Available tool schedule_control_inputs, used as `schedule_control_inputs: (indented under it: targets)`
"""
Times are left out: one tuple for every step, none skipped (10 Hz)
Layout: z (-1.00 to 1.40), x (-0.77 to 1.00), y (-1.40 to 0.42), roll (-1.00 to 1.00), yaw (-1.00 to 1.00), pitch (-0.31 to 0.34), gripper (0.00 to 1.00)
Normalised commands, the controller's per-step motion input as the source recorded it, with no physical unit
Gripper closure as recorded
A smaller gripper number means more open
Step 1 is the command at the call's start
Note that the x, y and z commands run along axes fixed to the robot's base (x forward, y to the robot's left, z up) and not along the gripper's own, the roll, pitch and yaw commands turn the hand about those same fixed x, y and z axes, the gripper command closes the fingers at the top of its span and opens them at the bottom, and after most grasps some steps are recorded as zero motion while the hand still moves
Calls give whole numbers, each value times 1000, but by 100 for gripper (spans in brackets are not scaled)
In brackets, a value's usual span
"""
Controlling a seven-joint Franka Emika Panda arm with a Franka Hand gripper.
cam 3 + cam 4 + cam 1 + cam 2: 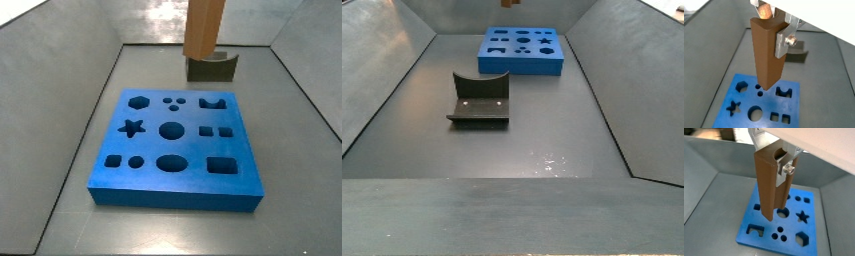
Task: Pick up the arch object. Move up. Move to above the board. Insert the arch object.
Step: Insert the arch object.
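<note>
Currently the arch object [767,52] is hanging upright in the air, a long orange-brown column gripped near its upper end by the pincer [774,31]. Both wrist views are showing the pincer clenched on it: a silver finger plate [785,42] is pressing flat against one side of the column, and in a wrist view the same kind of plate [786,167] is lying against the column's notched top. Its lower end is hovering above the board [754,102], not touching it; in a wrist view the tip is lining up over the small round holes beside the arch-shaped cut-out [784,92].

In a side view the column [205,28] is reaching down from the upper edge, its lower end appearing in front of a dark grey block with a curved dip [210,68] that is sitting on the grey floor beyond the board [174,145]. In a side view the block [480,102] is lying well apart from the board [521,50], nearer the camera, and the pincer is out of sight there.

The blue slab is resting flat on the floor of a grey-walled bin.
</note>
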Motion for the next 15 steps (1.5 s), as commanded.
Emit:
schedule_control_inputs:
  targets:
    - [-89, 0, 0, 0, -1000, 0, 100]
    - [-94, 0, 0, 0, -1000, 0, 100]
    - [-97, 0, 0, 0, -1000, 0, 100]
    - [-89, 0, 0, 0, -1000, 0, 100]
    - [-97, 37, 0, -1, -1000, -60, 100]
    - [-240, 160, 9, 0, -954, -73, 100]
    - [-286, 129, 6, 0, -977, -70, 100]
    - [-309, 74, 11, 0, -1000, -69, 100]
    - [-320, 63, 6, 0, -1000, -40, 100]
    - [-309, 54, 3, 0, -1000, -26, 100]
    - [-311, 49, 6, 0, -1000, -26, 100]
    - [-280, 43, 0, 0, -1000, -17, 100]
    - [-249, 49, 0, 0, -1000, -11, 100]
    - [-146, 157, 0, 0, -937, 0, 100]
    - [0, 640, 0, 0, -440, 9, 100]
